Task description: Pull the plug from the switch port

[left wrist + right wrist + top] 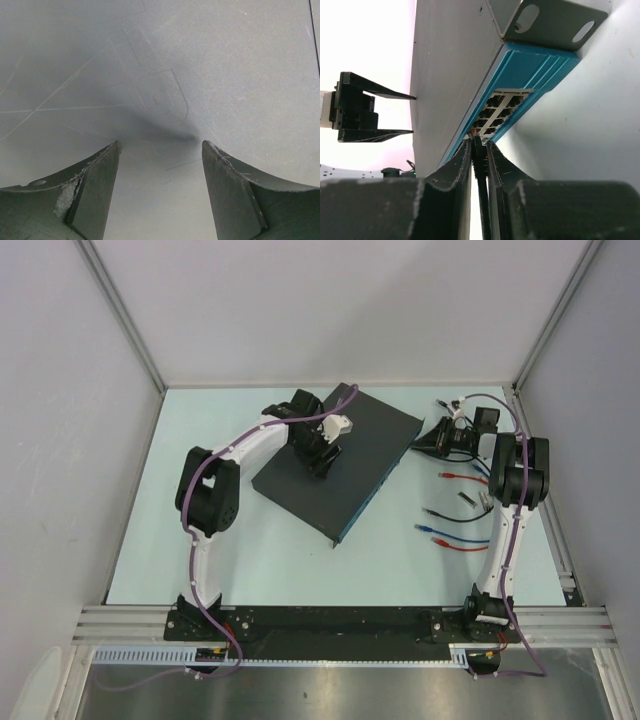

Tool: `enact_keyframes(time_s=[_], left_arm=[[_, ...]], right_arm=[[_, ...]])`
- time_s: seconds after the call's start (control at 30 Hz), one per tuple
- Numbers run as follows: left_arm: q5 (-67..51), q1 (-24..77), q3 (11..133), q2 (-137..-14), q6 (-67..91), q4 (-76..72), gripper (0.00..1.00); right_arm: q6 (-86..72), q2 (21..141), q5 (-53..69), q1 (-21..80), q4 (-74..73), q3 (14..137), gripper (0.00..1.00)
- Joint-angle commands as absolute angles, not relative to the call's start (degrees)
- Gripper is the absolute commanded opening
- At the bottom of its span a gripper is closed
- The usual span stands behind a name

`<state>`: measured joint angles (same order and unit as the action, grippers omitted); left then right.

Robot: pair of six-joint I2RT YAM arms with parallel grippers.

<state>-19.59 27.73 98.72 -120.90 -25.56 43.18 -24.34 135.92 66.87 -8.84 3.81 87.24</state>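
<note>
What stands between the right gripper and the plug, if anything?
Nothing visible does. The right gripper is shut on the black plug, right at the blue front of the switch. The left gripper is open at the switch's top.

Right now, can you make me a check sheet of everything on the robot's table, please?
Surface: pale blue table, flat, no spills seen.
Job's things: the switch lies slantwise mid-table. A black plug is at a port in its blue front.
Clutter: small loose parts lie among the leads on the right.
Grippers: the left pincer is open at the switch's top. The right pincer is shut on the plug.
Cables: two red leads, a black lead and a blue lead lie loose on the right.
Surroundings: grey walls on three sides.
</note>
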Motion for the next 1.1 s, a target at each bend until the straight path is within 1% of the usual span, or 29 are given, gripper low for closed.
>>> enact_keyframes(time_s=[0.0, 0.2, 0.27, 0.3, 0.37, 0.47, 0.57, 0.6, 0.63, 0.7, 0.77, 0.9, 1.07], left_arm=[[-19.95, 28.48, 97.21, -122.34, -25.75, 44.47, 0.73], [-20.57, 28.48, 97.21, -121.55, -25.66, 43.69, 0.73], [-21.09, 28.48, 97.47, -121.03, -25.58, 43.42, 0.73], [-21.27, 28.48, 97.64, -120.94, -25.4, 43.24, 0.73], [-21.88, 28.48, 98.26, -120.76, -25.14, 43.07, 0.73], [-22.94, 28.48, 98.88, -120.59, -24.26, 42.45, 0.73], [-23.99, 28.48, 99.23, -120.06, -23.91, 42.1, 0.73], [-24.08, 28.48, 99.14, -119.36, -23.99, 41.66, 0.73], [-24.17, 28.48, 98.62, -118.83, -24.08, 41.57, 0.73], [-24.17, 28.48, 97.56, -117.6, -24.0, 40.35, 0.73], [-24.69, 28.48, 95.37, -115.23, -23.82, 39.38, 0.73], [-26.54, 28.48, 88.0, -110.14, -23.21, 34.99, 0.73], [-26.54, 28.48, 79.29, -101.8, -21.98, 30.42, 0.73]], right_arm=[[-18.03, 132.63, 65.21, -9.05, -4.03, 87.45, 0.0], [-9.59, 128.07, 67.59, -11.07, -10.89, 85.17, 0.0], [-4.69, 126.57, 69.51, -11.07, -16.41, 85.17, 0.0], [-2.4, 124.65, 71.17, -10.9, -21.4, 85.17, 0.0], [4.96, 122.53, 71.72, -10.29, -26.17, 85.17, 0.0], [11.23, 117.96, 71.46, -9.06, -34.96, 85.17, 0.0], [22.28, 114.7, 70.49, -8.35, -47.25, 84.9, 0.0], [29.28, 114.0, 69.44, -8.18, -54.51, 84.64, 0.0], [33.1, 113.39, 69.0, -8.17, -57.97, 84.29, 0.0], [37.86, 112.07, 68.03, -8.96, -66.74, 82.98, 0.0], [42.18, 109.36, 67.42, -10.27, -69.86, 81.31, 0.0], [50.87, 105.39, 60.84, -10.72, -78.55, 78.06, 0.0], [50.19, 101.87, 54.85, -11.25, -76.73, 73.83, 0.0]])
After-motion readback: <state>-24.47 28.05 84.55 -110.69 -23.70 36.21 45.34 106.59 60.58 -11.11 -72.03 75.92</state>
